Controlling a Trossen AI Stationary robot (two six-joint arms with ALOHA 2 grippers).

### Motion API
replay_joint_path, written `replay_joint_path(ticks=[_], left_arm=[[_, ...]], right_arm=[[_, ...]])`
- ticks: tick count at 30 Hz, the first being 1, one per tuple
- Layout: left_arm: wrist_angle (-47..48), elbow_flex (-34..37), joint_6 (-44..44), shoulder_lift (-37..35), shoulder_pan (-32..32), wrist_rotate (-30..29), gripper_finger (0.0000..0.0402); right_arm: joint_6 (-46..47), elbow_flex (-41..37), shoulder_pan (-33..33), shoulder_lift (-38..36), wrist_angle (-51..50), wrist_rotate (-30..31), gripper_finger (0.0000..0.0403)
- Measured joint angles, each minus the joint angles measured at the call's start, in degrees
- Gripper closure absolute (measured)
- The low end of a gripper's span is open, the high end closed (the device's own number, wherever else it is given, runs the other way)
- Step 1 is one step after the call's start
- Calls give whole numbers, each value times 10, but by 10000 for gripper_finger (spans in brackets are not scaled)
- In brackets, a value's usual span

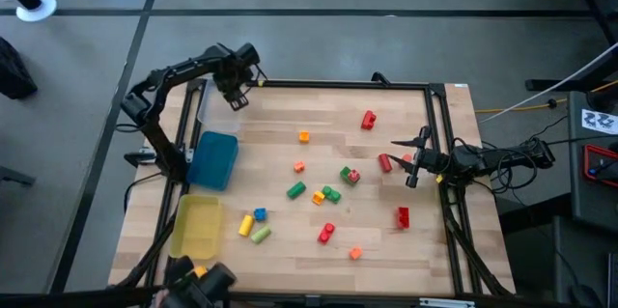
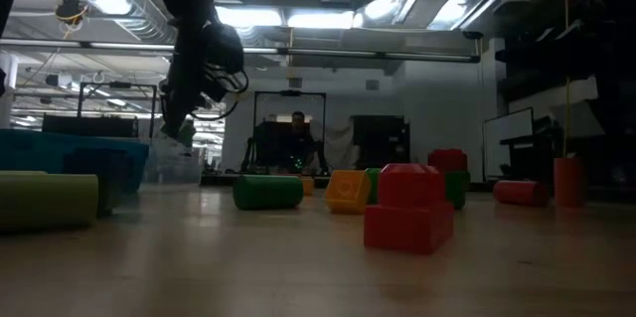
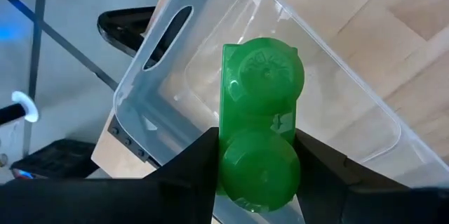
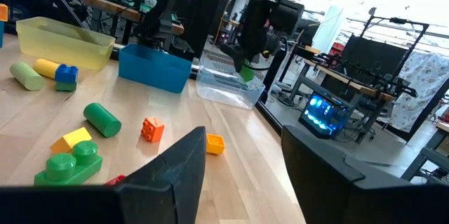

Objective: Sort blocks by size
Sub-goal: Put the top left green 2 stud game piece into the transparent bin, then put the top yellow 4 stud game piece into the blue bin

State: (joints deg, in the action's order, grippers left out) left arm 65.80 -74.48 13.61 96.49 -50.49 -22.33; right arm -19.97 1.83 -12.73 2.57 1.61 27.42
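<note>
- In the left wrist view, the left gripper is clamping a green two-stud brick between its fingers, one on each side wall, and is holding it stud-side toward the camera over the clear tray, probably so it can be dropped in.
- The brick is showing as glossy moulded plastic with two round domed studs; the tray is looking thin, transparent and rounded at the corners, with a slot handle in its wall.
- In the high view that tray is sitting at the upper left of the desk, with the blue tray and the yellow tray lining up below it, seemingly one per size.
- The remaining blocks are lying scattered across the centre of the pale wood-grain desk: red, green, yellow and orange cubes, cylinders and bricks.
- The right gripper is waiting at centre right, above the desk beside a red piece, its fingers spread apart and holding nothing.
</note>
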Motion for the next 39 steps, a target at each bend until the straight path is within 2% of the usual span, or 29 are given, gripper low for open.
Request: replay_joint_path(ticks=[4,11,15,28,34,39], left_arm=[[-8,0,-2,0,-9,0,253],[-7,0,-2,0,-15,0,202],[-10,0,-12,0,-11,8,187],[-75,0,-20,0,70,137,196],[-169,0,0,0,129,213,196],[-277,0,31,0,173,240,196]], right_arm=[[0,0,0,0,0,0,214],[0,0,0,0,0,0,214],[0,0,0,0,0,0,214],[0,0,0,0,0,0,214],[0,0,0,0,0,0,214],[0,0,0,0,0,0,214]])
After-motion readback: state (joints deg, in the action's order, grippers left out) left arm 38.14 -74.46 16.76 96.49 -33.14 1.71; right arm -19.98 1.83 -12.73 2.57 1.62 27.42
